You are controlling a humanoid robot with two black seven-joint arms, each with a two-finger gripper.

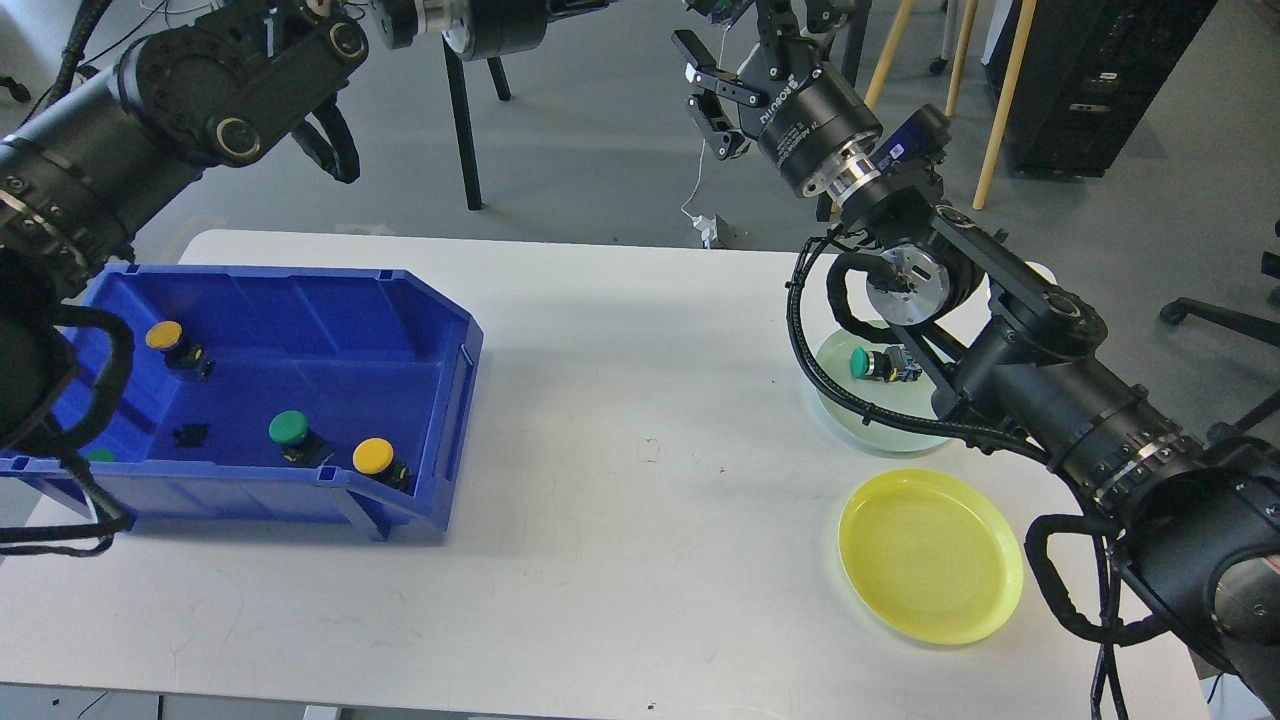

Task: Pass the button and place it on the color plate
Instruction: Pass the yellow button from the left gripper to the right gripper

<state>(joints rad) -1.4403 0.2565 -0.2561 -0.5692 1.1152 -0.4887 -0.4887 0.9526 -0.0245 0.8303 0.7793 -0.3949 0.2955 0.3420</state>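
A blue bin [440, 400] on the left holds two yellow buttons [163, 335] [372, 455], a green button [288, 428] and another green one half hidden at its near wall [98, 455]. A pale green plate [860, 420] on the right holds a green button [861, 363] lying on its side. A yellow plate [930, 555] in front of it is bare. My right gripper [706, 95] is open and empty, raised high beyond the table's far edge. My left arm [200, 90] reaches along the top edge. Its gripper is almost wholly cut off; only a small coloured bit [717, 8] shows.
A small black part [190, 434] lies on the bin floor. My right arm and its cables [1010, 370] cover part of the green plate. Chair legs [462, 110] and wooden poles [1000, 90] stand on the floor behind the table.
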